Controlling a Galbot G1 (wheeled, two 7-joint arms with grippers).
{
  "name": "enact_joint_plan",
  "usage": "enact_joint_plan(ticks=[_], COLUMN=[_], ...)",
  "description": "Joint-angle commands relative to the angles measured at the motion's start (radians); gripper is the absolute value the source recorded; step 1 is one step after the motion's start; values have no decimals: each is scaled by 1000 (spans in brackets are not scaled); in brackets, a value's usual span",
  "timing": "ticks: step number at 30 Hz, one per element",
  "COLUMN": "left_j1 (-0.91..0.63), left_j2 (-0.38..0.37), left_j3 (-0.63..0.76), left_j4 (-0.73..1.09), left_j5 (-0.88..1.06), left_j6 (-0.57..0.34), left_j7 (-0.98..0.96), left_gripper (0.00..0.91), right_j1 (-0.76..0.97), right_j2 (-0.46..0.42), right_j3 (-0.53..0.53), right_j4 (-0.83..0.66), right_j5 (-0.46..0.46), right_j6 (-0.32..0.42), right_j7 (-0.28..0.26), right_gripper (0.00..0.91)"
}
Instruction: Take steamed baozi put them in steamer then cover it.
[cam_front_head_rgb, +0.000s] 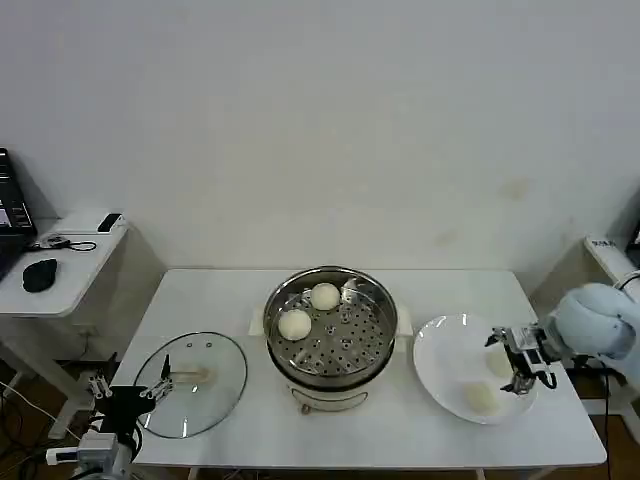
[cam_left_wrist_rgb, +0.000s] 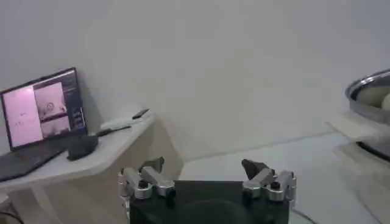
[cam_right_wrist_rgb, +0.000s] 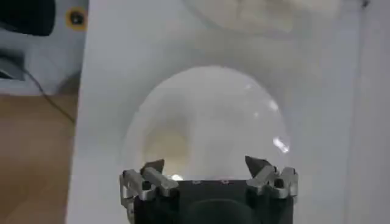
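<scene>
Two round cream-white steamed baozi (cam_front_head_rgb: 309, 310) lie in the shiny stainless-steel steamer (cam_front_head_rgb: 330, 335); two more rest on the flat white plate (cam_front_head_rgb: 445, 350) beside it. Right gripper (cam_front_head_rgb: 517, 361), fingers spread and empty, hovers over the plate; a hard pinch could dent a soft bun. The left gripper (cam_front_head_rgb: 128, 392), also spread, waits by the clear glass cover (cam_front_head_rgb: 192, 383) on the steamer's other side.

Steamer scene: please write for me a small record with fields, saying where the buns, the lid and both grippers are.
steamer: table centre, uncovered
baozi in steamer: two
baozi on plate: two, one partly behind the gripper
plate: white, on the robot's right of the steamer
cover: flat on the table, on the robot's left of the steamer
right gripper: open, over the plate
left gripper: open, at the table's left edge beside the cover
</scene>
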Motion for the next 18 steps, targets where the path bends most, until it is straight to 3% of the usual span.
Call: enact_joint_plan(ticks=[1, 10, 18], left_j1=[-2, -10, -7], left_j2=[2, 0, -6], left_j3=[4, -7, -14], left_j4=[6, 28, 36], left_j5=[6, 9, 11], left_j6=[-1, -1, -2], left_j7=[2, 4, 3], left_gripper=[907, 907, 907], right_j1=[-213, -228, -213], right_j2=[9, 141, 186], right_j3=[132, 123, 94], right_j4=[-66, -171, -231], right_j5=[-48, -58, -72], right_j6=[27, 44, 41], right_j7=[-5, 9, 11], right_gripper=[907, 907, 907])
